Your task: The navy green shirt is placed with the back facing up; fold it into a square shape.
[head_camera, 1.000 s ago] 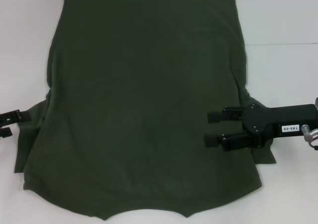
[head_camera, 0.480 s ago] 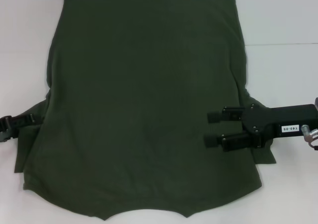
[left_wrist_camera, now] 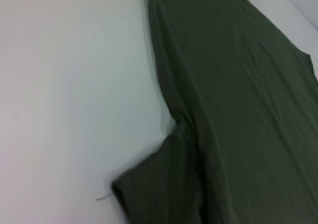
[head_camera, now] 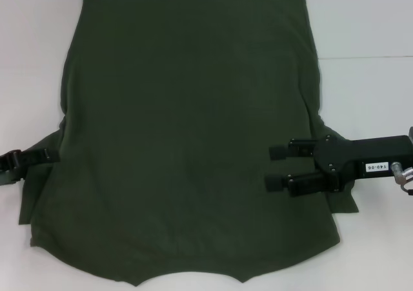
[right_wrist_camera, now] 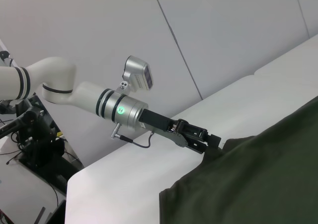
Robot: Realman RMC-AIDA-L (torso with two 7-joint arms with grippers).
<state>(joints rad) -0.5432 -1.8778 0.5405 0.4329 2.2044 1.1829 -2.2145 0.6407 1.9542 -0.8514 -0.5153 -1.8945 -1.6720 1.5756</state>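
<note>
White table (head_camera: 368,20); left gripper (head_camera: 51,154) advanced onto shirt (head_camera: 187,130).

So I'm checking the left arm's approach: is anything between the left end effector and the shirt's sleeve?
Nothing visible. The left end effector already reaches the left sleeve edge of the navy green shirt; sleeve fabric lies under and beside it, with bare white table only beyond the edge.

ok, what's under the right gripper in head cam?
The navy green shirt lies under the right gripper, whose open fingers hover over its right side near the sleeve. Whatever lies beneath the fabric is covered; the white table shows around it.
</note>
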